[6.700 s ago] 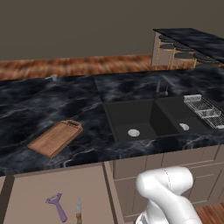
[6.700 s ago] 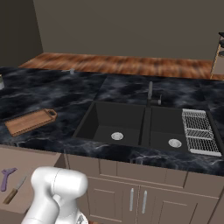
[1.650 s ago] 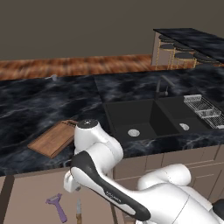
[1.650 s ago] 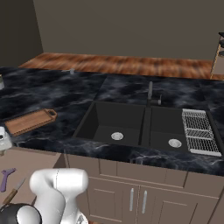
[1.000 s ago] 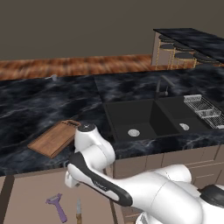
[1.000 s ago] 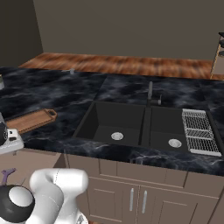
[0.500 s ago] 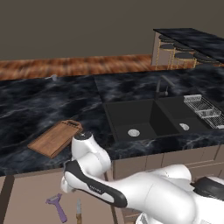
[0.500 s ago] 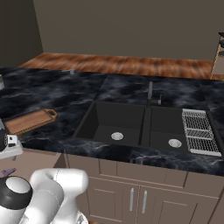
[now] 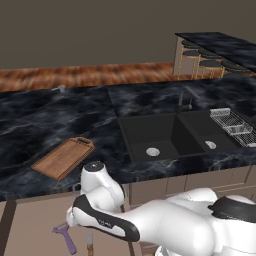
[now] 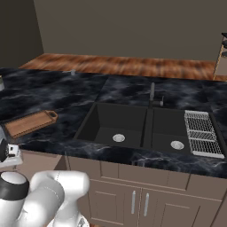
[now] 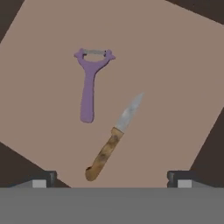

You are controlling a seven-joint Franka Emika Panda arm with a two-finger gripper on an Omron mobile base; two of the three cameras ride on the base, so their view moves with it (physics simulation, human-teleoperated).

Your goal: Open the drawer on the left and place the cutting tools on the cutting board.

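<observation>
While over open taupe drawer (image 11: 175,78), spread gripper (image 11: 112,179) grasping nothing; noted purple Y-shaped peeler (image 11: 89,83) beside wooden-handled knife (image 11: 111,140) on its floor. Best centred on one handle, descended straight.

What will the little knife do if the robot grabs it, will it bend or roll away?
The knife looks stiff, with a wooden handle and metal blade, so it probably won't bend. It lies flat in the drawer, beside the peeler without touching it, so it likely won't roll. Being thin and low, it might slip from the open pincer.
</observation>
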